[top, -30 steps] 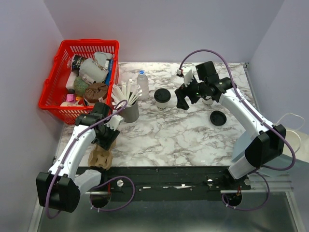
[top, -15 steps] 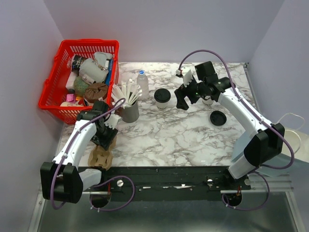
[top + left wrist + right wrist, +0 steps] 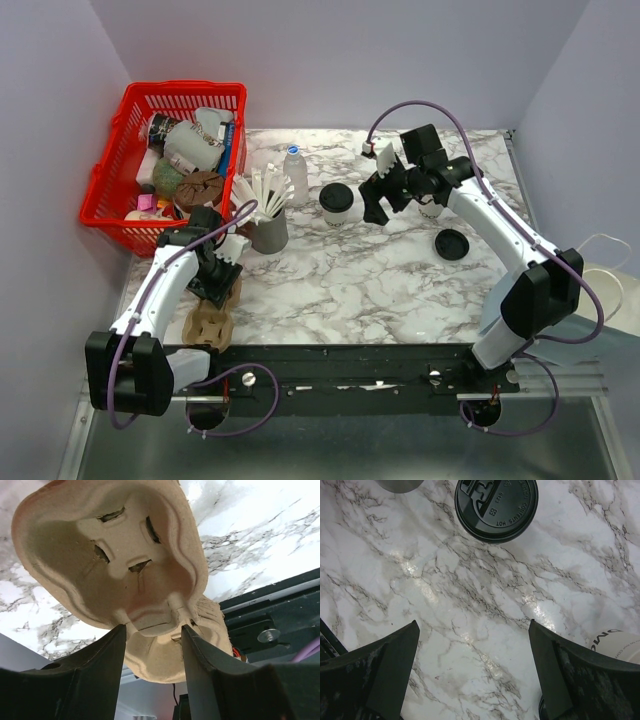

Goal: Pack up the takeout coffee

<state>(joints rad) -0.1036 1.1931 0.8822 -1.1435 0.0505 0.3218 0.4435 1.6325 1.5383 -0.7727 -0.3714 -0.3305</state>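
Wide open and empty, the right gripper [image 3: 472, 625] hovers with the upright lidded takeout coffee [image 3: 496, 507] just ahead of its fingertips on the tabletop [image 3: 470, 580], far nearer than the left gripper [image 3: 152, 627], half-closed astride the cup carrier [image 3: 115, 555], grip unclear.

the white marble-patterned table [image 3: 350, 285] lies bare across its middle and front. left of the cream paper cup with a black lid [image 3: 337, 203], a grey cup of white straws [image 3: 268, 232] and a clear plastic water bottle [image 3: 294, 162] stand near, narrowing that side; a loose round black lid [image 3: 452, 244] lies well right.
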